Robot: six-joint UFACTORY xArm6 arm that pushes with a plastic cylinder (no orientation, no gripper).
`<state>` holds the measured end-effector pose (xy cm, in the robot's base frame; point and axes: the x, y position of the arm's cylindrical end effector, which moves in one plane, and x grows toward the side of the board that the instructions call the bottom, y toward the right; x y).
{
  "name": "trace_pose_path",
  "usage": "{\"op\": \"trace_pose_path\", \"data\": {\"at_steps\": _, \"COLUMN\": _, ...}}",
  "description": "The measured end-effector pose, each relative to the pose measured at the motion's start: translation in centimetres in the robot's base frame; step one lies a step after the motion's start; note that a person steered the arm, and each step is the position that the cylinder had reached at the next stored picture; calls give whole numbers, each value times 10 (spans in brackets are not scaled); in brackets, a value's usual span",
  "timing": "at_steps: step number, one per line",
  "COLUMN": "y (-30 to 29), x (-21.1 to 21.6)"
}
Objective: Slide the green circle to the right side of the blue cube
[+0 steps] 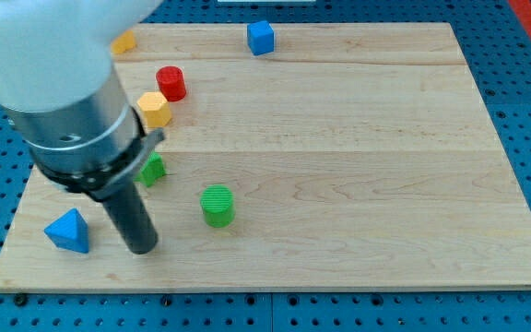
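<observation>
The green circle [217, 205] is a short green cylinder on the wooden board, left of centre near the view's bottom. The blue cube [260, 38] sits at the view's top edge of the board, far above the circle and slightly to its right. My tip [142, 247] rests on the board to the left of the green circle and a little below it, with a gap between them. The blue triangle [68, 231] lies just left of my tip.
A red cylinder [171, 83] and a yellow hexagon block [154, 109] sit at upper left. A second green block [152, 170] is partly hidden by the arm. A yellow block [123, 41] peeks out at top left. The arm's big body covers the left part of the board [385, 184].
</observation>
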<state>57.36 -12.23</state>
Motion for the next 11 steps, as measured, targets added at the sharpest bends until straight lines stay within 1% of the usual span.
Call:
{"op": "trace_pose_path", "data": {"at_steps": 1, "y": 40, "x": -30}}
{"op": "trace_pose_path", "data": {"at_steps": 2, "y": 113, "x": -58}}
{"op": "trace_pose_path", "data": {"at_steps": 3, "y": 168, "x": -95}}
{"op": "trace_pose_path", "data": {"at_steps": 4, "y": 184, "x": -150}}
{"op": "trace_pose_path", "data": {"at_steps": 5, "y": 190, "x": -233}}
{"op": "trace_pose_path", "data": {"at_steps": 6, "y": 208, "x": -239}}
{"op": "trace_pose_path", "data": {"at_steps": 7, "y": 185, "x": -222}}
{"op": "trace_pose_path", "data": {"at_steps": 8, "y": 217, "x": -209}}
{"op": "trace_pose_path", "data": {"at_steps": 9, "y": 260, "x": -218}}
{"op": "trace_pose_path", "data": {"at_steps": 10, "y": 262, "x": -261}}
{"op": "trace_pose_path", "data": {"at_steps": 11, "y": 289, "x": -279}}
